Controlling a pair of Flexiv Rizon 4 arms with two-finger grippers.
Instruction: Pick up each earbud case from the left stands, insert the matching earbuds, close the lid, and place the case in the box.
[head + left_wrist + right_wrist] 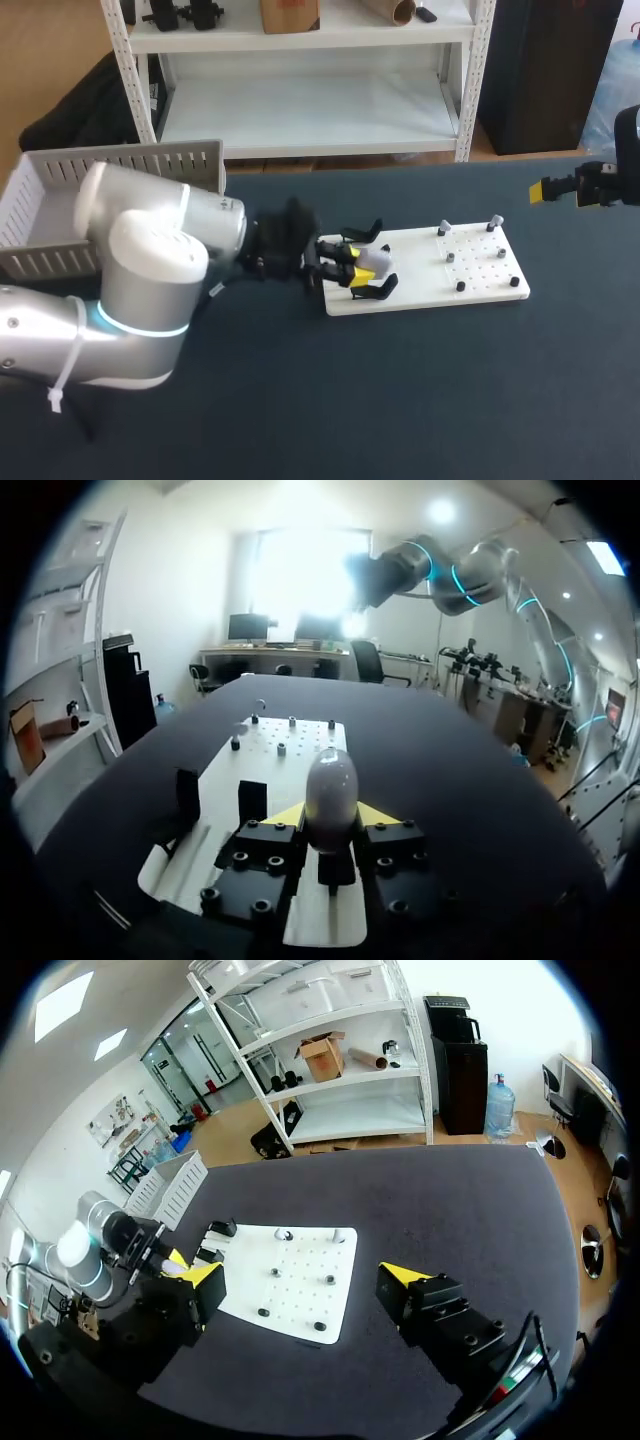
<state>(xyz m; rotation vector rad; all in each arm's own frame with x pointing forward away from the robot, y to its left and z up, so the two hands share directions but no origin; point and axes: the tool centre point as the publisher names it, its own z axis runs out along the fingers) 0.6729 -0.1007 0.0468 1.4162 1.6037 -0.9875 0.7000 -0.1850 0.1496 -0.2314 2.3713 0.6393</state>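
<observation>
While the left gripper (352, 266) clamps the pale earbud case (370, 261) over the white board (485, 275) at centre frame, the right gripper (555, 190) hangs at the right edge, fingers apart.

Board (480, 275) is sitting mid-table, and the box (60, 185) is sitting off to its left, toward the back. Case (374, 261) is standing at the board's left end among the stands (376, 287), between the left gripper's (356, 266) fingers. The right gripper (555, 190) is hanging well off to the right, behind the board.
</observation>
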